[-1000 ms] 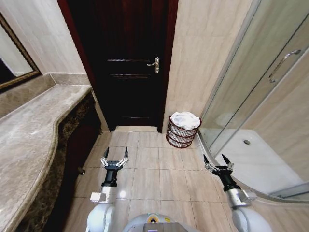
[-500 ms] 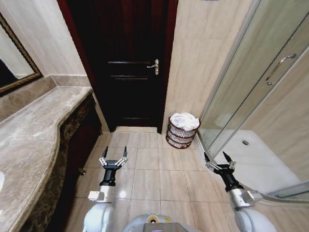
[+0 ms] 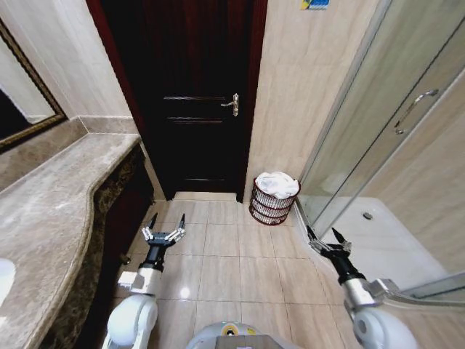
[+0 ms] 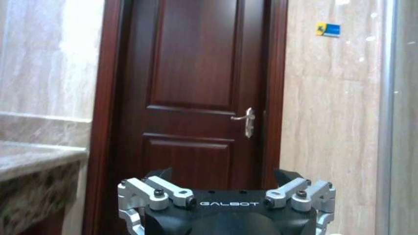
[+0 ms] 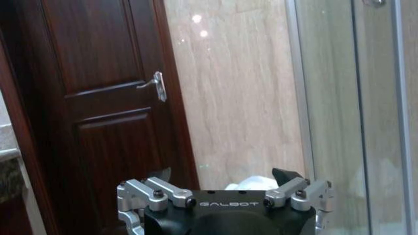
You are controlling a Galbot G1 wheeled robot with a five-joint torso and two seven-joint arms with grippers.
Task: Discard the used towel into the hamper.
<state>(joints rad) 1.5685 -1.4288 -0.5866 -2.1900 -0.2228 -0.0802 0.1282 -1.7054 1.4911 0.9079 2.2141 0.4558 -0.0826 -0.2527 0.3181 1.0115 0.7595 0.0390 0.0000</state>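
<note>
Both claws hang spread and empty over the floor tiles, left claw (image 3: pixel 163 231) and right claw (image 3: pixel 326 241), with the hamper (image 3: pixel 274 201) ahead between them holding the towel (image 3: pixel 277 182), whose loose heap could spill if the base bumps it.

My left tool (image 3: pixel 164 226) and right tool (image 3: pixel 325 239) have black fingers, black wrists, silver linkages with dark screws, and white "GALBOT" lettering on black housings. My forearms are rounded silver-white shells; my torso top is grey.
</note>
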